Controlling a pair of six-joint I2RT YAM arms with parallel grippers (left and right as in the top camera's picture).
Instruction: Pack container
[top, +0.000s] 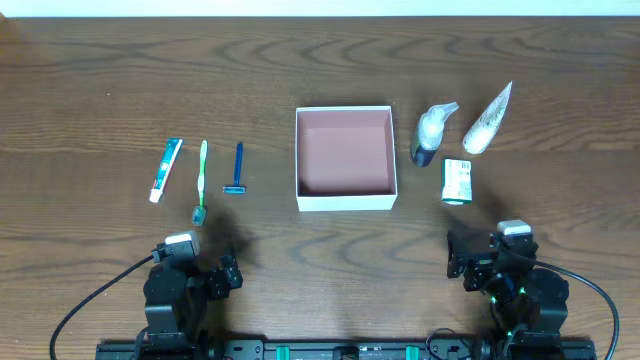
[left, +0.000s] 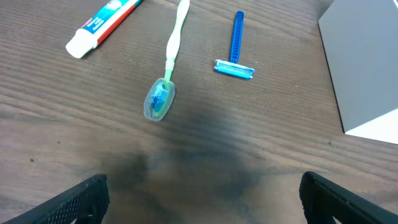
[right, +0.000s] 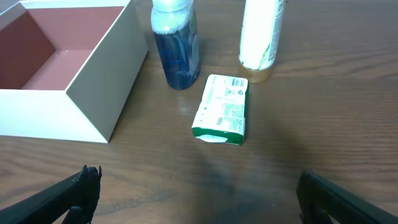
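Near edge: I am hovering my left gripper (left: 205, 202) and right gripper (right: 199, 196) low, jaws spread wide, carrying nothing. The green-and-white packet (right: 222, 111) is lying just ahead of the right one, long axis running near-to-far; the toothbrush (left: 169, 62) likewise ahead of the left. The container (top: 345, 201) is sitting mid-table beyond, between both arms, nothing in it yet, flat wood around it.

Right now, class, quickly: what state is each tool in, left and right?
Left tool: open, holding nothing.
Right tool: open, holding nothing.
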